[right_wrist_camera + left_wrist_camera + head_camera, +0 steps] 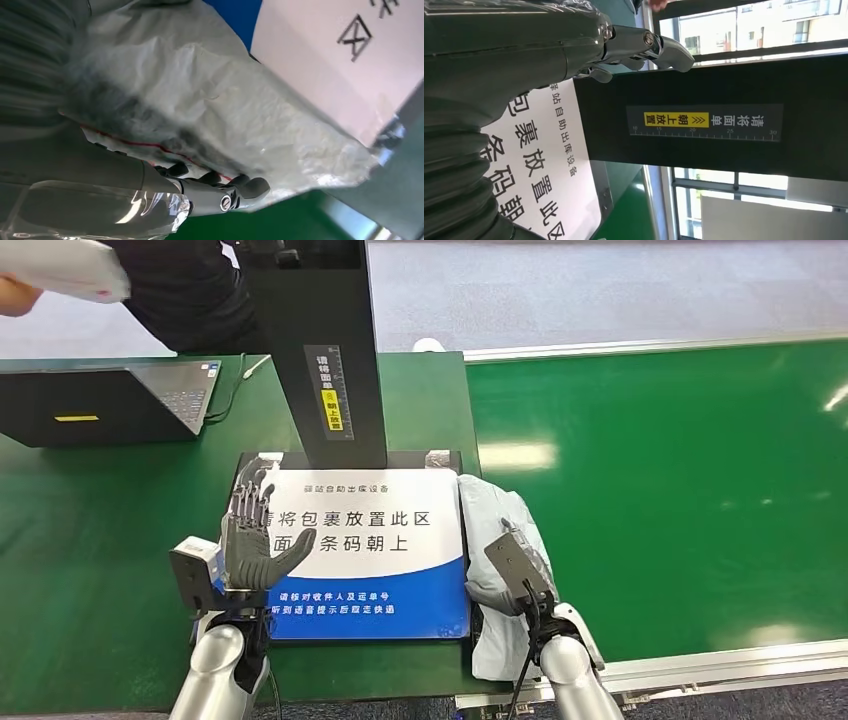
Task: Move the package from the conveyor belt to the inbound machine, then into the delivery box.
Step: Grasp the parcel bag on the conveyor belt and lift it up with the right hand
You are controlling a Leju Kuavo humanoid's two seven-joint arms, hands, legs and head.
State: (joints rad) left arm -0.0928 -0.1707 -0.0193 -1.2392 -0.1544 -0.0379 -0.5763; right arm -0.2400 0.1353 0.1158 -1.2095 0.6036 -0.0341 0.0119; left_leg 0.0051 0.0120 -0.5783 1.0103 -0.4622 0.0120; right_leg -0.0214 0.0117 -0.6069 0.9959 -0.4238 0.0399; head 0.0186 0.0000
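Grey plastic film fills my right hand (pixel 210 192): its fingers are curled along the edge of the package (pixel 200 110), with the thumb below and the bag bunched between them, so I read this hand as holding it. From the head camera the right hand (pixel 515 565) sits on the package (pixel 500 520), which lies at the right edge of the machine's white and blue label plate (pixel 400 570), half on the plate's border and half on the green table, just beside the conveyor belt (pixel 680 490).

By my judgement the package is a soft poly mailer: light, limp, crinkled and slick on the outside. It will sag and fold wherever it is not supported, and a shallow pinch on loose film could slide off. I would keep the hold deep, across a bunched fold rather than on a flat face, and lift slowly so the contents don't swing. Nothing suggests it is fragile, though I cannot tell what is inside.

My left hand (pixel 250 535) hangs over the left part of the plate, fingers spread and straight, holding nothing. Beyond it stands the machine's black post (pixel 320 340) with a yellow sticker. A laptop (pixel 110 400) sits at the far left, and a person stands behind the table, holding something white.
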